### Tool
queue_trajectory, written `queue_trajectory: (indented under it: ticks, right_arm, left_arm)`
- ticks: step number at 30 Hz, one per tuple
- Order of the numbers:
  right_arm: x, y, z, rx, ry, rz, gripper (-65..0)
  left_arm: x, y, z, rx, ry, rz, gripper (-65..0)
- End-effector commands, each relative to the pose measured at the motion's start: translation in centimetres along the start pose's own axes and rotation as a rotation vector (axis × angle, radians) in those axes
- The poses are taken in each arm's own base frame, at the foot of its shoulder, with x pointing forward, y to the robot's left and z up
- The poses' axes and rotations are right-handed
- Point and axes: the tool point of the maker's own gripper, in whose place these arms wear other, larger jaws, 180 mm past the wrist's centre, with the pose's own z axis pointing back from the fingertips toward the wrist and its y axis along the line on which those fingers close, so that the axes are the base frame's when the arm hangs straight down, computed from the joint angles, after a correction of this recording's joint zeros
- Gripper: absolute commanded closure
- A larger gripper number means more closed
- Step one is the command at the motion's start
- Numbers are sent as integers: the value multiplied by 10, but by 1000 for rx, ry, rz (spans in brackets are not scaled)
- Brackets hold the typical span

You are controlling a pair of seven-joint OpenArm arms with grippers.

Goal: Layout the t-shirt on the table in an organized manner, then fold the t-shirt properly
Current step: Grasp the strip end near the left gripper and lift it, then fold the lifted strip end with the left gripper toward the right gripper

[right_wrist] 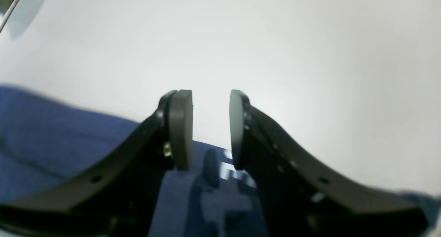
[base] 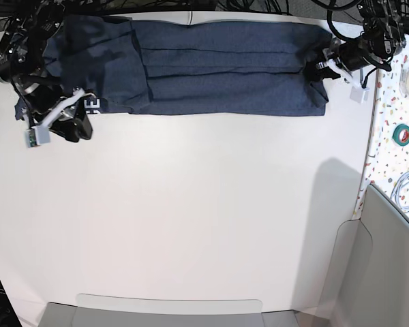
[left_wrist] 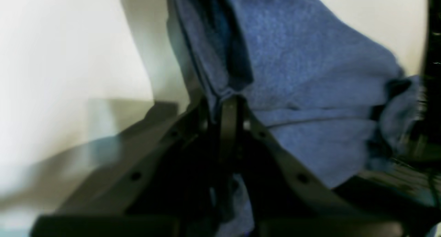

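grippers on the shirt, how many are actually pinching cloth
1: the left gripper is shut on the t-shirt at its end. The right gripper hangs open over the other end.

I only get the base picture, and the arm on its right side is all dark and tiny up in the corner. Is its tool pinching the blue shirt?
Observer: Yes. In the left wrist view the left tool is shut on a bunched fold of the t-shirt.
Operator: What about the other arm's tool?
Observer: The right tool is open, with a clear gap and nothing between its pads; the white table shows through.
Operator: Is it over the shirt?
Observer: It hangs at the shirt's edge, where a bit of the white lettering shows just below the pads.
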Motion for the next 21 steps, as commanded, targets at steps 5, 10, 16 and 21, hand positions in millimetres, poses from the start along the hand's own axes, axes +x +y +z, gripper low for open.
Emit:
queue_trajectory:
  ticks: [5,10,16,21]
  right_arm:
    - [16,-34,24,-111,-76,-16,-182]
    - [10,-78,62,-277,-98,-62,-182]
    - [-1,-122,116,-474,-118,-117,-182]
    - [-14,-138,147,-573,-106,-142,-183]
  left_arm:
    - [31,-36,17,-53,-89,-132,0]
    - [20,-62,13,-147,-26,-150,0]
    - [1,-108,-11,-306,68,-189,0]
    - [-10,-148,-31,-409,145,-271,0]
